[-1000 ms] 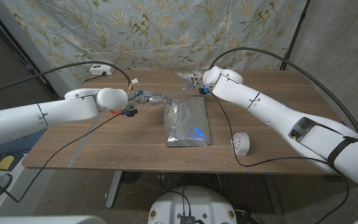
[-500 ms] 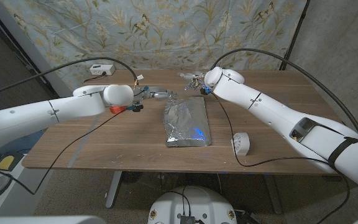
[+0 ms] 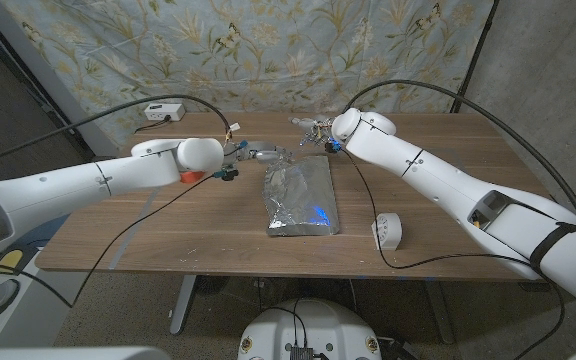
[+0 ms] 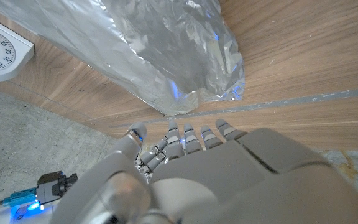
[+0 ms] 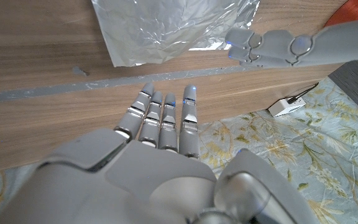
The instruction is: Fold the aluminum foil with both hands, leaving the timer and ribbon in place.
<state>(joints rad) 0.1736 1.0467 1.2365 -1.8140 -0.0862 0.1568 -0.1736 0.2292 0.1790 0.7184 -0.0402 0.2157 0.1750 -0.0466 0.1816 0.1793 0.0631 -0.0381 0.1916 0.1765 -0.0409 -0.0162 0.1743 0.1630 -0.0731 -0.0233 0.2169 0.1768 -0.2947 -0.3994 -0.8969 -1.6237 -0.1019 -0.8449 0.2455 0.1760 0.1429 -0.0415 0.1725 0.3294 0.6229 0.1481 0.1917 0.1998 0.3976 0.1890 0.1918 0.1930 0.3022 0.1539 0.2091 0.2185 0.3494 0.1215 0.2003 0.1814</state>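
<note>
**At the table: both hands poised at the foil's far edge, fold not yet begun**

At the near edge of the wooden table [image 3: 168, 240], toward five o'clock of the foil, stands the white timer [image 3: 388, 231], well apart from both hands. At table centre lies the aluminum foil [image 3: 299, 197], a crumpled oblong running near to far, flat on the wood.

At ten o'clock of the foil, the left hand [image 3: 260, 155] reaches in from the left, its fingertips [image 4: 180, 135] just beside the far left corner; fingers extended and holding nothing. An orange-red object [image 3: 192, 177], partly hidden under the left forearm, may be the ribbon; this cannot be confirmed.

At twelve o'clock, the right hand [image 3: 313, 130] hovers past the far edge, fingers [image 5: 163, 118] straight and together, empty, pointing at the foil's far right corner.

Judgement: the step in hand is the approach to the far corners. The next move calls for each hand to pinch its corner, lift together, and carry the edge toward six o'clock without dragging the sheet toward the timer.
</note>
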